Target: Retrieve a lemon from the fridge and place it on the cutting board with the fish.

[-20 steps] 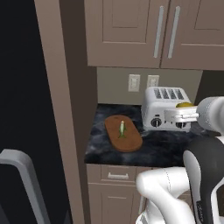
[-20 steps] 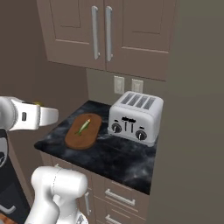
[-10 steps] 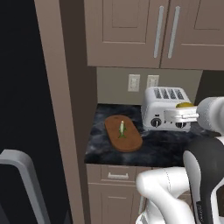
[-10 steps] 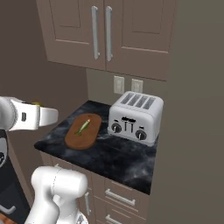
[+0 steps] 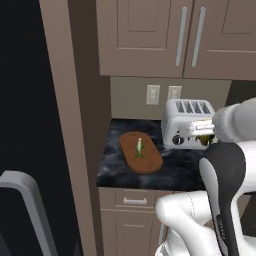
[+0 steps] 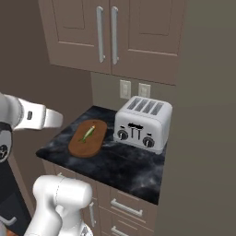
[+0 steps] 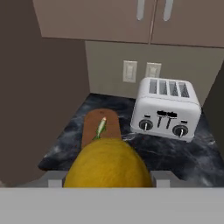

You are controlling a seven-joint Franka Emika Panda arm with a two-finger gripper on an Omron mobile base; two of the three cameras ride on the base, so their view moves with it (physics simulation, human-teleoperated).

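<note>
The lemon [image 7: 107,164] is a yellow oval at the bottom of the hand view, and my gripper [image 7: 107,179] is shut on it with a grey finger on each side. Beyond it the reddish-brown cutting board [image 7: 103,129] lies on the dark marble counter with the small greenish fish [image 7: 101,127] on top. In the left base view my gripper [image 5: 200,129] hovers in front of the toaster, right of the cutting board [image 5: 141,154] and fish [image 5: 139,147]. The right base view has the board [image 6: 87,138] and fish [image 6: 87,133] just ahead of my hand. The dark fridge [image 5: 25,100] stands at far left.
A silver four-slot toaster [image 7: 168,109] stands right of the board, close to it. Beige wall cabinets [image 5: 165,35] hang above the counter, and a tall brown panel [image 5: 70,125] borders its left end. A grey bar handle [image 5: 27,205] sticks out low at the left. Drawers [image 6: 124,207] sit under the counter.
</note>
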